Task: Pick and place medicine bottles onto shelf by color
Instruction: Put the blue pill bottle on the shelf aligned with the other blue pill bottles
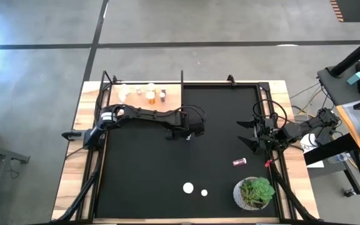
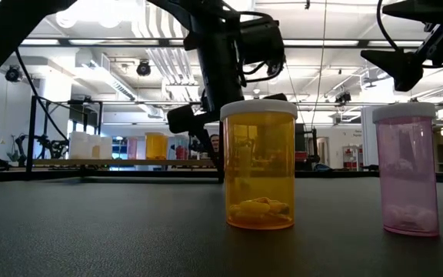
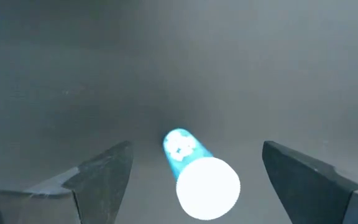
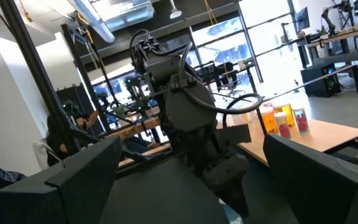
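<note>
— Bottle (image 3: 201, 180) stands between the left gripper's (image 3: 191, 180) wide-open fingers, ungripped; only the wrist view shows it.
— Overhead shows the shelf (image 1: 144, 95) far-left; the right gripper (image 1: 250, 134), open, holds nothing.

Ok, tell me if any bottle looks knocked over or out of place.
One does: a dark red bottle lies on its side on the black mat near the plant; a blue bottle stands upright between the left gripper's open jaws.

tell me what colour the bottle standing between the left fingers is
Blue body with a white cap: the bottle shows best in the left wrist view, standing between the open fingers.
</note>
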